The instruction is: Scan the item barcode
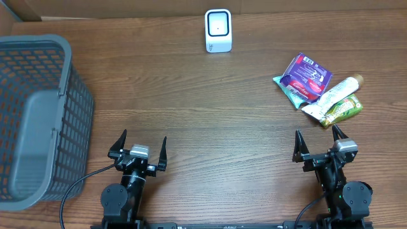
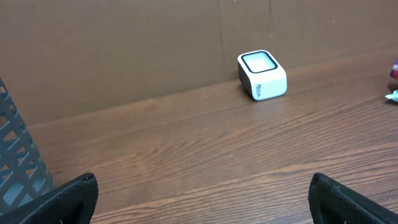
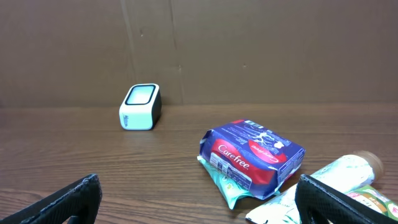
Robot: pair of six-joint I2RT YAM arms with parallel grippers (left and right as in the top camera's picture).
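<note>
Carefree pack (image 3: 252, 155) seemingly overlaps other packets (image 1: 335, 102), so my right end effector (image 1: 317, 135), wide open and empty, could drag neighbours along.

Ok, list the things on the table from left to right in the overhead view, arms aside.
Grey basket → white scanner → purple Carefree pack. The teal packet, tube and green pouch overlap there, so they are left out.

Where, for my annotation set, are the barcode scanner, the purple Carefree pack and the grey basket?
barcode scanner (image 1: 218, 25), overhead view, on its scan window.
purple Carefree pack (image 3: 242, 160), right wrist view, on the red label band.
grey basket (image 1: 77, 108), overhead view, on its mesh side wall.
</note>
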